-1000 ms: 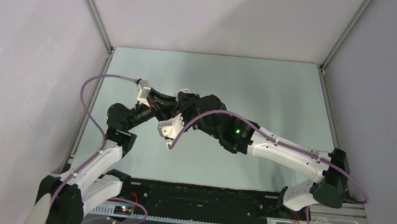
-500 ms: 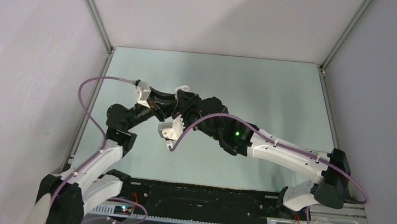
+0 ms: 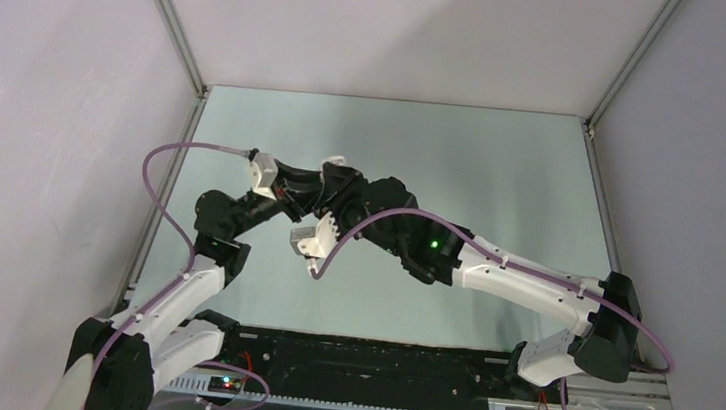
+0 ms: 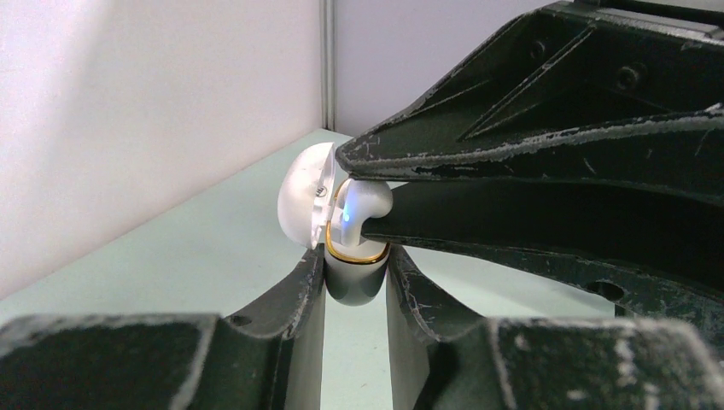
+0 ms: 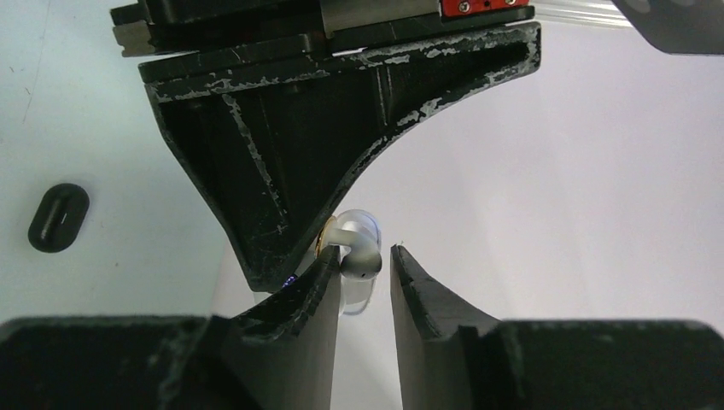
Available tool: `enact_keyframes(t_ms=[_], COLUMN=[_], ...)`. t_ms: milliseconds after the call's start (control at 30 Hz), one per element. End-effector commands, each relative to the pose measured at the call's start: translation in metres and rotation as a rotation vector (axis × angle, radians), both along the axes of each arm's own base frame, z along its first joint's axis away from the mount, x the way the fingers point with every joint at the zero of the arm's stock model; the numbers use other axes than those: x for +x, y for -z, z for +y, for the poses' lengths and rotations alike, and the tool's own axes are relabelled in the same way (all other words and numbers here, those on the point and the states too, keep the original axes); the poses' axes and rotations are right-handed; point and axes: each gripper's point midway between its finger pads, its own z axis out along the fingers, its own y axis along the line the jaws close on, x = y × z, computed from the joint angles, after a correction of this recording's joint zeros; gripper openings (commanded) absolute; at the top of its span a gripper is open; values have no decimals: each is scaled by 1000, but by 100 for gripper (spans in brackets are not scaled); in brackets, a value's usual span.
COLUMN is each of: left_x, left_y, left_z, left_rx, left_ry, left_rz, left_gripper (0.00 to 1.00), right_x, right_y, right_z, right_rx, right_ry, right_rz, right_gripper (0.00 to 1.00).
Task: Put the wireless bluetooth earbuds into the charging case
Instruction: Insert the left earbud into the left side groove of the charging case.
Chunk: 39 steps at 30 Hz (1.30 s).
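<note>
In the left wrist view my left gripper point(image 4: 355, 260) is shut on the body of the white charging case point(image 4: 357, 282). The case has a gold rim and its lid point(image 4: 300, 201) stands open. One white earbud point(image 4: 363, 203) with a blue light sits in the case mouth. My right gripper point(image 5: 367, 254) straddles that earbud point(image 5: 360, 249). Its left finger touches the earbud and a thin gap shows at the right finger. In the top view both grippers meet above the table's left middle point(image 3: 325, 193), hiding the case. The other earbud is not seen.
A black oval pebble-like object point(image 5: 58, 218) lies on the pale green table point(image 3: 503, 168) to the left in the right wrist view. Grey walls enclose the table on the left, back and right. The purple cables point(image 3: 167, 161) loop beside the arms.
Both grippers have risen slightly together, still meeting at the case. Nothing else has moved.
</note>
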Motion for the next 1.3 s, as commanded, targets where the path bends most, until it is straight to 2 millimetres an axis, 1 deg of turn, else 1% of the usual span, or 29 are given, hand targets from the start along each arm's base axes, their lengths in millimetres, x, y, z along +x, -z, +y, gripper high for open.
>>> enact_keyframes(t_ms=[0,133,400,500,600,733,867,967,1000,1033,1067,1100,1133,1167,1267], left_x=[-9,-10,-12,-15,-19,-22,-25,-25,-25,-24,-25,-25,-25,-26,-27], left_y=[-41,-39,-37,-35,-32,-29,-27,-26,-26,-25,-26,-25,-25,-25,-23], left_z=[2,2,1,-1,-4,-6,-8,-8,-8,-8,-8,-8,-7,-8,-8], left_rx=[-23,-18,-12,-1,13,20,32,39,41,45,47,53,56,62,74], left_ry=[-10,-8,0,21,42,60,69,67,66,64,65,65,64,66,75], left_rz=[-199,-200,-200,-208,-205,-201,-213,-218,-219,-221,-226,-234,-236,-245,-255], left_gripper=[0,0,0,0,0,0,0,0,0,0,0,0,0,0,0], right_x=[-2,-5,-7,-8,-10,-12,-14,-16,-17,-18,-18,-18,-19,-18,-18], right_y=[21,23,20,23,23,32,41,38,42,39,42,39,43,40,42], right_z=[-9,-12,-15,-15,-14,-15,-19,-19,-21,-20,-21,-21,-21,-21,-22], right_rx=[-91,-107,-105,-109,-110,-160,-224,-232,-246,-243,-257,-254,-269,-265,-287], right_ry=[-8,-18,-26,-32,-41,-58,-55,-59,-62,-65,-63,-62,-61,-59,-48], right_rz=[21,29,37,45,47,57,111,125,139,142,156,159,173,175,207], right_gripper=[37,41,43,43,39,40,40,40,40,40,40,40,40,40,40])
